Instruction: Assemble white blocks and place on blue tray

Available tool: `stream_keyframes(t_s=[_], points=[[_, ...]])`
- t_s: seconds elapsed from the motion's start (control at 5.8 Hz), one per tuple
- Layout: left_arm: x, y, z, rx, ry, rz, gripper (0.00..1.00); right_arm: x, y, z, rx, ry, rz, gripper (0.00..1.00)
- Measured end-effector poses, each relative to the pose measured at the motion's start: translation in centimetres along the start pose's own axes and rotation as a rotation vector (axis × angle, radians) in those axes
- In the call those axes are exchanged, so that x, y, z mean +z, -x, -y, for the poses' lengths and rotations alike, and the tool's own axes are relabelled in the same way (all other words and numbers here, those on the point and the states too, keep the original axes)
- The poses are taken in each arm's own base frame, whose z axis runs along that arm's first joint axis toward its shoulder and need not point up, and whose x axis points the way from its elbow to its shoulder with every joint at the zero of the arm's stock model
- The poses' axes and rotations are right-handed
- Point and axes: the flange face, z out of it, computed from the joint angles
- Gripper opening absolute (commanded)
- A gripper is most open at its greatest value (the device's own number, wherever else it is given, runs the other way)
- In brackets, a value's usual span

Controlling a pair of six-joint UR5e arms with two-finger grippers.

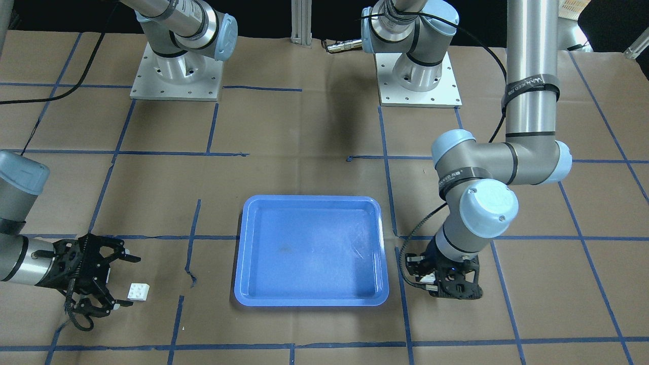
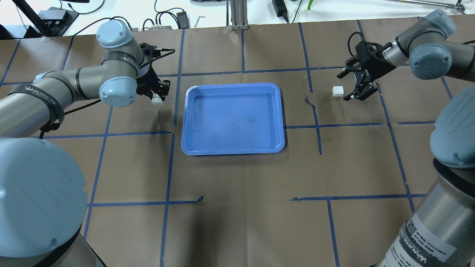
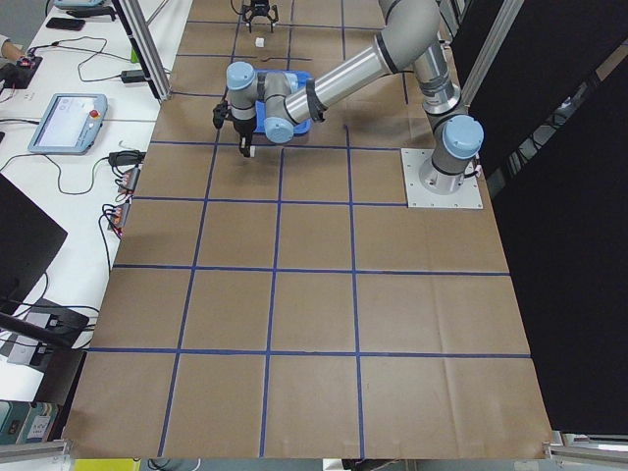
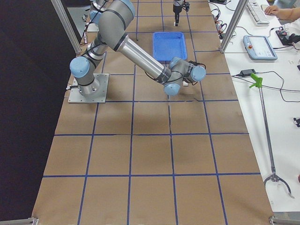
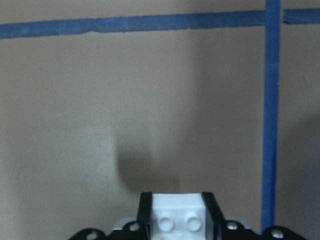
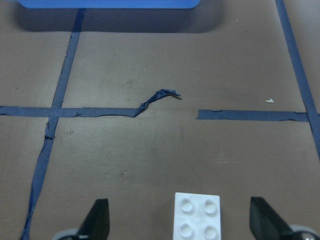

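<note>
On the left of the overhead view we see the left gripper (image 2: 157,97) pointing down at the brown paper-covered table (image 2: 241,178), just beside the left rim of the blue tray (image 2: 233,122). Its jaws are drawn in and clamped on the first white block (image 2: 157,99). In the left wrist view that block (image 5: 177,212) sits squeezed between the two black fingers (image 5: 145,215) with two of its studs facing the camera, and a soft shadow falls on the paper just beyond it. The block is lifted off the table. The front-facing view shows the same grip from the other side, the left gripper (image 1: 431,281) low over the paper with the block (image 1: 426,278) in it, close to the tray (image 1: 309,248) but outside it. The tray lies flat in the middle of the table with nothing in it, its floor slightly scuffed. Further right, past a torn blue tape line (image 2: 311,104), the second white block (image 2: 337,91) rests on the paper with its studs up, well apart from the tray. The right gripper (image 2: 344,87) reaches in from the right with its jaws spread wide on either side of that block. In the right wrist view the block (image 6: 197,216) lies between the fingers (image 6: 97,222), with a gap on each side.
</note>
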Motion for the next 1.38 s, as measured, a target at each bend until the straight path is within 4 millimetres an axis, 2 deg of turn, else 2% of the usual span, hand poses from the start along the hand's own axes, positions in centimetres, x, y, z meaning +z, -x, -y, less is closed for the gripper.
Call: stream_keyframes(t_s=[0.17,0.34,0.52,0.86,1.03,1.38], points=[[-2.2,-5.3,-1.1,0.084,0.001,-0.004,0.2,1.1,0.4,-0.6,0.001,0.001,0.004,1.0],[-3.0,-10.3,-2.1,0.192,0.0,-0.013,0.2,1.3,0.4,-0.9,-0.006,0.012,-0.009,1.0],[-2.9,-13.8,-3.0,0.305,0.005,-0.021,0.2,1.3,0.4,-1.1,-0.008,0.019,-0.017,0.99],[-1.0,-18.7,-4.8,0.637,0.027,-0.027,0.21,1.0,0.3,-1.3,-0.006,0.018,-0.027,0.66],[0.2,-20.7,-5.2,0.804,0.011,-0.026,0.21,0.9,0.2,-1.2,-0.009,0.018,-0.03,0.57],[2.2,-22.2,-5.4,1.193,-0.009,-0.032,0.25,0.6,0.0,-1.1,-0.018,0.019,-0.036,0.27]])
